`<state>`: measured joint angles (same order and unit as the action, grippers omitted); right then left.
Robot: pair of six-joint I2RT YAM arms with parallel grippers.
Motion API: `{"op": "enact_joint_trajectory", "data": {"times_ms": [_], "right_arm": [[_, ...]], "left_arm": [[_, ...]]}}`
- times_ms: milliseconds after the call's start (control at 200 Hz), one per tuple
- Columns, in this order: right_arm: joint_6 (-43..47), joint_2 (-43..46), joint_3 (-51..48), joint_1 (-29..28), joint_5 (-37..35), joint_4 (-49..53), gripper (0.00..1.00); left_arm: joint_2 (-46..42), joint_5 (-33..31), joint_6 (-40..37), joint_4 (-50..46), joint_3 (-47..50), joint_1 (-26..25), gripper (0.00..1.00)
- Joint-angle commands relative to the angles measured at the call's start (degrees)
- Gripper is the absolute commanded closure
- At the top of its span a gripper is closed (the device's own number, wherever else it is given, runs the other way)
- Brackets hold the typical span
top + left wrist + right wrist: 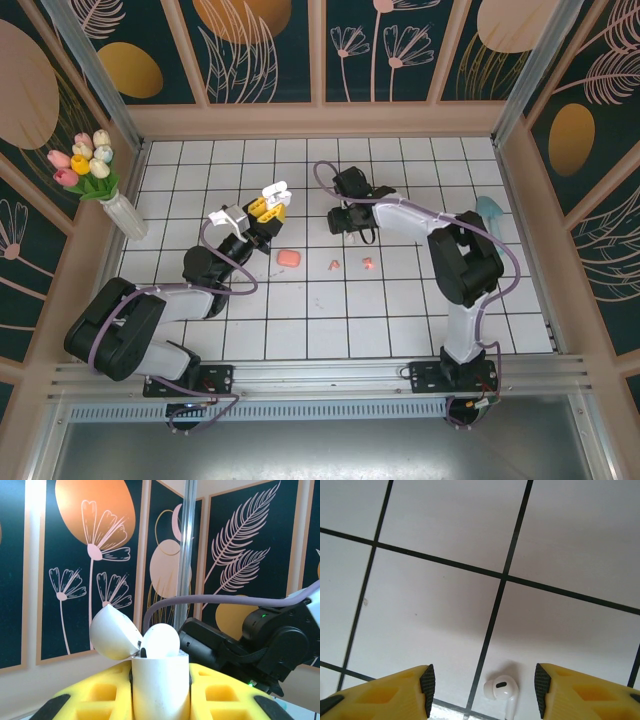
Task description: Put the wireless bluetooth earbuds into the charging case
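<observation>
right tool (483, 689) released, jaws straddling a white earbud (500, 688) lying on the tiled bench (445, 605): looks light, hard and glossy, likely to squirt, so pinch the bulb, not the stem; left tool (263, 207) clenched on the open charging case (161, 680).

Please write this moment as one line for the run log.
left fingers: shut on white case, lid open | right fingers: open over white earbud on table | pink earbuds: on table
</observation>
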<state>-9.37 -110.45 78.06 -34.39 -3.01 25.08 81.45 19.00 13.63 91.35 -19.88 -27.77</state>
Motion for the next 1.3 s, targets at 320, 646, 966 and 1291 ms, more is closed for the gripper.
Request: {"op": "enact_joint_trajectory", "data": {"times_ms": [320,646,966,1291], "right_arm": [[3.9,-4.7,2.4,-0.2,-2.9,5.9,0.45],[4.7,-6.7,2.6,-1.1,-3.5,6.3,0.47],[5.0,-8.4,3.4,-1.3,-4.6,7.3,0.50],[4.0,-7.7,3.0,-1.4,-4.9,8.9,0.56]], "left_arm": [[0.1,0.4,0.4,6.5,-0.9,-0.2,1.00],[0.5,0.3,0.6,6.7,-1.0,-0.2,1.00],[0.9,0.2,0.4,6.9,-1.0,-0.2,1.00],[1.5,0.4,0.8,7.3,-1.4,-0.2,1.00]]}}
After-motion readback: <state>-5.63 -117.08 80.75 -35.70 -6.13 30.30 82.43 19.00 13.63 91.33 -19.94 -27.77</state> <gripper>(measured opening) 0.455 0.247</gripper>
